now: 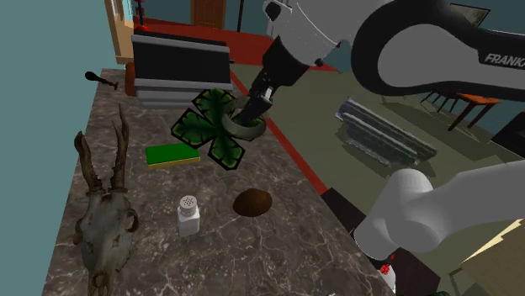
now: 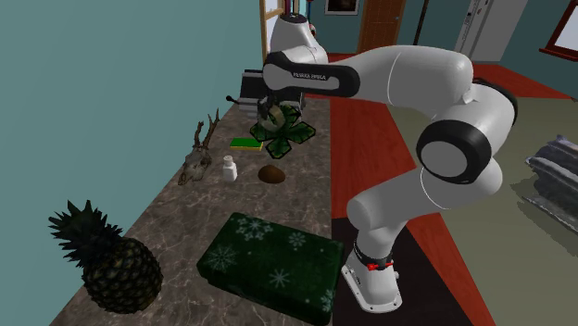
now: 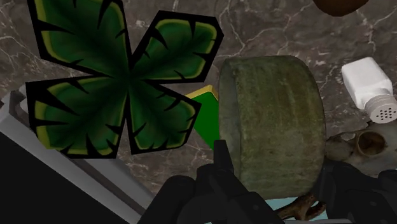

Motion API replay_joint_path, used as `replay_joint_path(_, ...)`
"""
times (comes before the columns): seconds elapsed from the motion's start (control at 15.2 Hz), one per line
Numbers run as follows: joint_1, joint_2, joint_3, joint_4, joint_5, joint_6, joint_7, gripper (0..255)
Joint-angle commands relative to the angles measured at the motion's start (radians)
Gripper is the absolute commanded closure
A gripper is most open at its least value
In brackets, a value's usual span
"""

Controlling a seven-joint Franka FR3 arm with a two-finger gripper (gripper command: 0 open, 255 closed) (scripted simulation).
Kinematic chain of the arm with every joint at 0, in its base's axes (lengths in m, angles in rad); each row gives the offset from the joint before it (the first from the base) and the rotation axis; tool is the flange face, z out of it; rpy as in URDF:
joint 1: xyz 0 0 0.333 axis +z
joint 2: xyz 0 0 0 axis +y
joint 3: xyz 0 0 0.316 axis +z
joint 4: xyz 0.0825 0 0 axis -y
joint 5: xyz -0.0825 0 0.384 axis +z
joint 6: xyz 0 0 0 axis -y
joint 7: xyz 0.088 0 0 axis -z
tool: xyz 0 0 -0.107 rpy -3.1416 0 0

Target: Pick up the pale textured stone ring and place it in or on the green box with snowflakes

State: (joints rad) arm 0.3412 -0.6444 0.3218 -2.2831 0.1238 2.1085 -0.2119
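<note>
We see the end effector [image 3: 275, 175] clasping the grey-green textured ring [image 3: 270, 121] between its two black fingers [image 3: 222, 167] over the dark marbled tabletop [image 3: 267, 32], with a green four-leaf clover shape [image 3: 121, 83] beside the ring and a white shaker [image 3: 369, 89] on its other side.

The shoulder view looks down the marbled counter [image 1: 278, 244] from close beside the arm [image 1: 404, 42]. The second exterior view faces likewise from farther back, behind a pineapple [image 2: 111, 264]. The wrist view looks closely down. All share the clover-shaped mat [image 1: 210, 126] and white shaker [image 1: 188, 215].
</note>
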Motion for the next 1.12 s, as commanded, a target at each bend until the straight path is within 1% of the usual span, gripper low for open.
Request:
replay_joint_path(0.0, -0.001, -0.001, -0.002, 0.014, -0.001, -0.015, 0.000, 255)
replay_joint_path(0.53, 0.086, -0.236, 0.060, -0.080, 0.054, -0.149, 0.106, 255)
replay_joint_path(1.06, 0.177, -0.420, 0.144, -0.093, 0.116, -0.313, 0.238, 255)
